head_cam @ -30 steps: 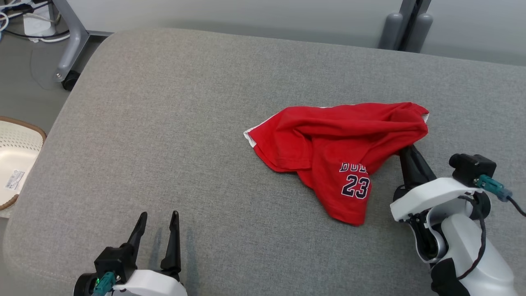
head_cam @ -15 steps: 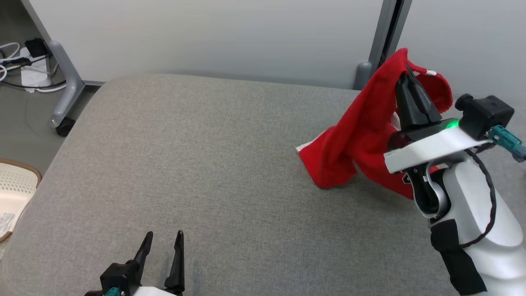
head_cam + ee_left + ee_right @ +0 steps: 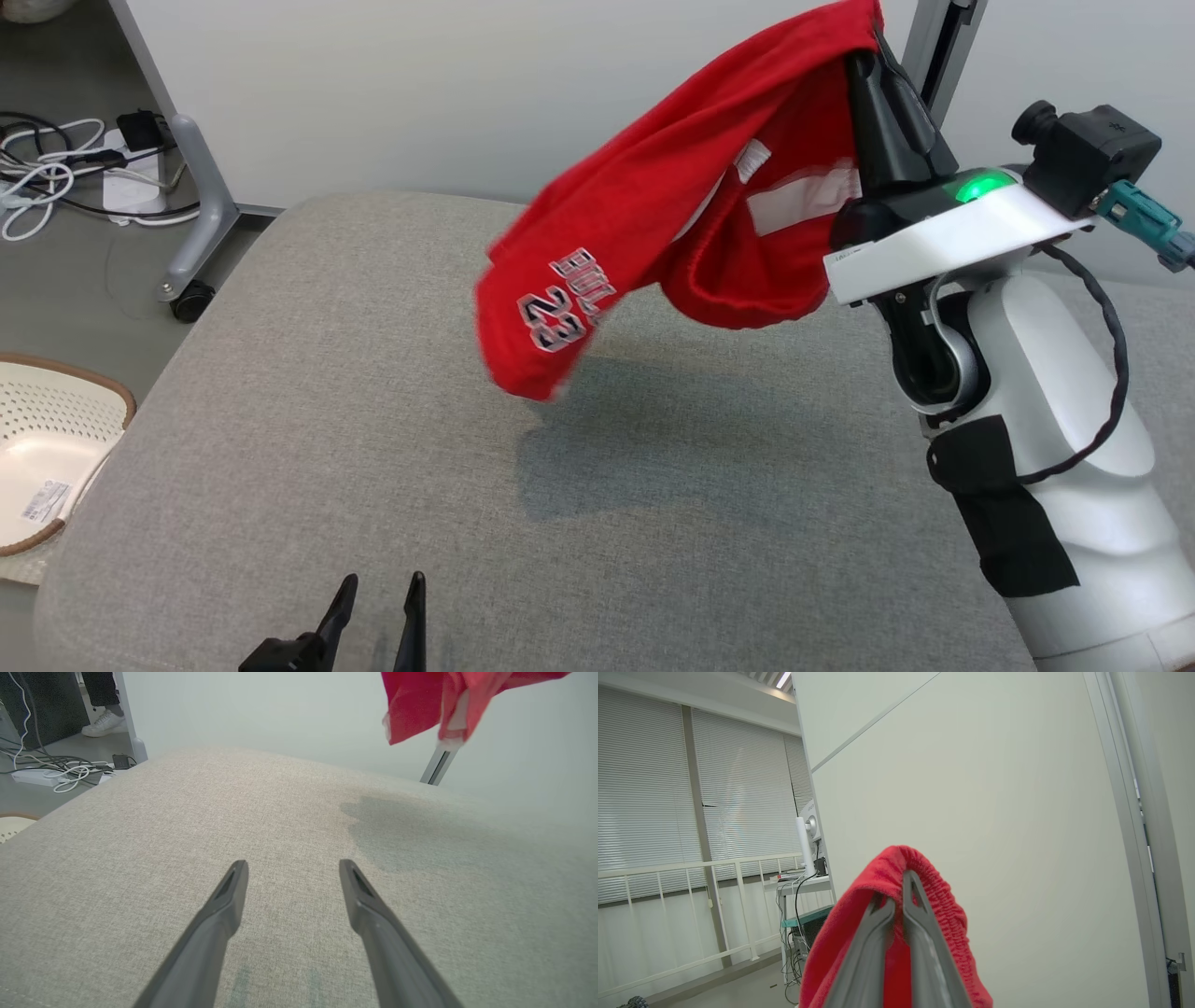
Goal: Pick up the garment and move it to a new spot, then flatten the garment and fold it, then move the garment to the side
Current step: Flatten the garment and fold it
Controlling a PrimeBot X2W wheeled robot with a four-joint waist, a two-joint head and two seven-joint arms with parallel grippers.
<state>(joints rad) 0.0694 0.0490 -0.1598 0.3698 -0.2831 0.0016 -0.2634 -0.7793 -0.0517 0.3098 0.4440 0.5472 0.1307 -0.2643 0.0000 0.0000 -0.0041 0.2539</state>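
The garment [image 3: 653, 215] is a pair of red shorts printed with "23" and white trim, hanging in the air above the grey cushion [image 3: 373, 392]. My right gripper [image 3: 873, 47] is raised high at the upper right and is shut on the garment's elastic waistband [image 3: 924, 877]. The cloth drapes down and to the left from the grip, clear of the cushion, casting a shadow below. In the left wrist view a red corner of the garment [image 3: 420, 704] hangs at the top right. My left gripper [image 3: 292, 868] stands open and empty, low over the cushion's near edge [image 3: 378, 588].
A white perforated basket [image 3: 47, 448] sits on the floor at the left. Cables and a power strip [image 3: 56, 177] lie by a wheeled desk leg [image 3: 201, 224] at the back left. A pale wall panel rises behind the cushion. A person's shoe [image 3: 105, 721] stands at the far left.
My right gripper has lifted the garment off the cushion and carried it up and leftward, so it now hangs free. The head camera has tilted up. The left gripper stays open in place.
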